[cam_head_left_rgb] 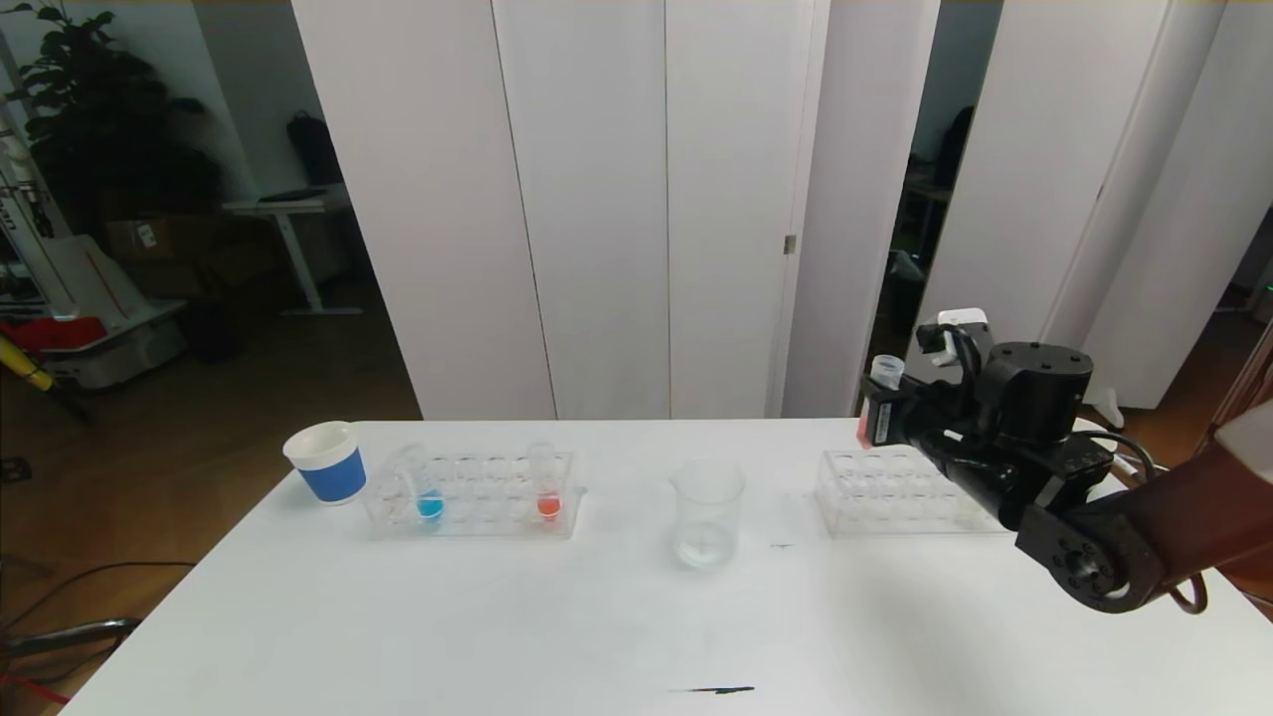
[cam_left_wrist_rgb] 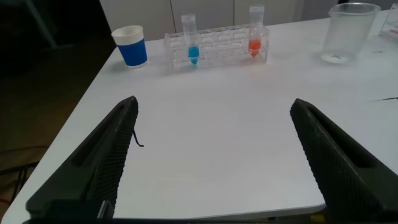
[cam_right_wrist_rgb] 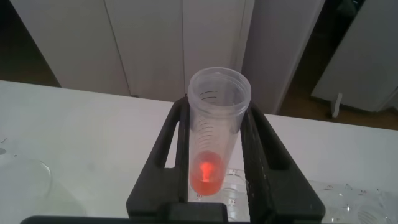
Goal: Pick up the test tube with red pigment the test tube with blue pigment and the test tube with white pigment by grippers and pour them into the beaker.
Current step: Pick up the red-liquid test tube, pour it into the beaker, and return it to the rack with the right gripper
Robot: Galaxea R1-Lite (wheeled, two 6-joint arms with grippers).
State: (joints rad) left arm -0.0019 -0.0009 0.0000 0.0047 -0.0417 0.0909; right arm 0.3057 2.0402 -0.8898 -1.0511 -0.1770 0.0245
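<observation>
I find my right gripper (cam_head_left_rgb: 880, 418) raised above the far right part of the white desk (cam_head_left_rgb: 617, 617), over the back edge of the clear plastic tube rack (cam_head_left_rgb: 900, 492) that stands on that side. Its jaws are closed narrow on a slim clear test tube with red-orange liquid at its bottom (cam_right_wrist_rgb: 214, 134); the right wrist view shows the tube upright between the two black fingers (cam_right_wrist_rgb: 264, 155), mouth open, liquid pooled at the base. In the head view the tube's rim shows above the gripper and its red-orange liquid at the gripper's left side. The small clear cylindrical beaker with a flared rim (cam_head_left_rgb: 707, 512) stands on the desk near the middle, left of that rack and well apart from the gripper; something pale lies at its bottom, which I cannot identify. Farther left sits a second clear plastic tube rack (cam_head_left_rgb: 472, 492). It carries the slim clear test tube with bright blue liquid (cam_head_left_rgb: 428, 492) near its left end and another clear tube with red-orange liquid (cam_head_left_rgb: 546, 487) near its right end, both upright in their slots. A white paper cup with a blue band (cam_head_left_rgb: 326, 462) stands just beside that rack's left end. I do not see a test tube with white pigment in any view. My left gripper (cam_left_wrist_rgb: 214, 162) hovers low over the near left part of the desk with its jaws spread wide and nothing between them. A short dark mark (cam_head_left_rgb: 714, 689) lies near the desk's front edge.
</observation>
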